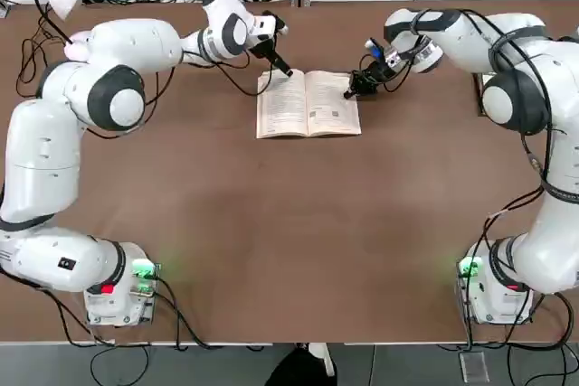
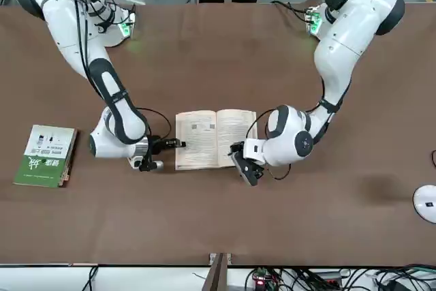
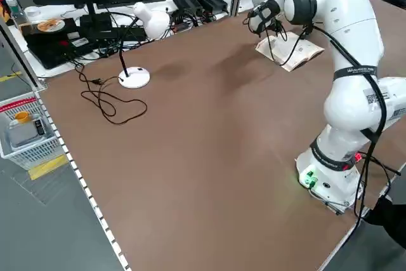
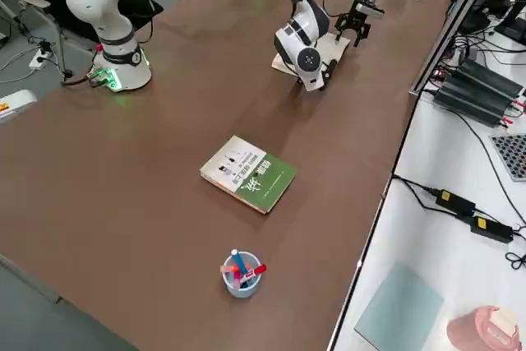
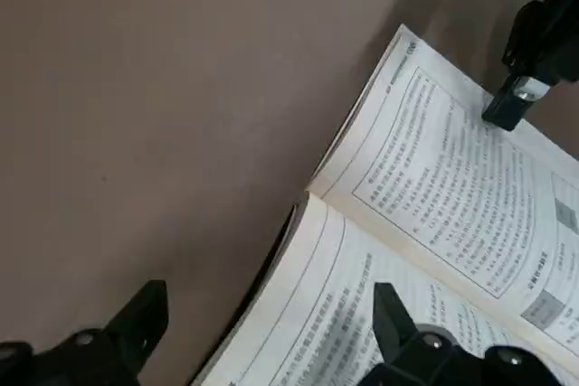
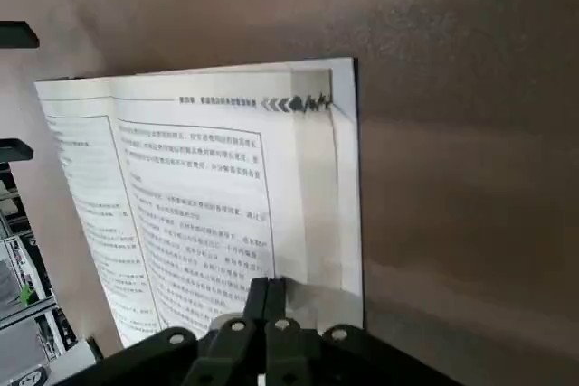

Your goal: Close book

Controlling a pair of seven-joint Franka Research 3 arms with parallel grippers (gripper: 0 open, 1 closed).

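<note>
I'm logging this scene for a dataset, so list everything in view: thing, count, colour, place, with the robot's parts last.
book: one, cream pages, lying open at the table's far middle.
green-and-white book: one, closed, on the table toward the robot's right.
cup of pens: one, pale cup with red and blue pens, beyond the green-and-white book near the table edge.
desk lamp: one, white, on the table's far left.
table: one, brown.
left gripper: one, black fingers open astride the book's far edge.
right gripper: one, black, shut, tips on the right-hand page's outer edge.
</note>
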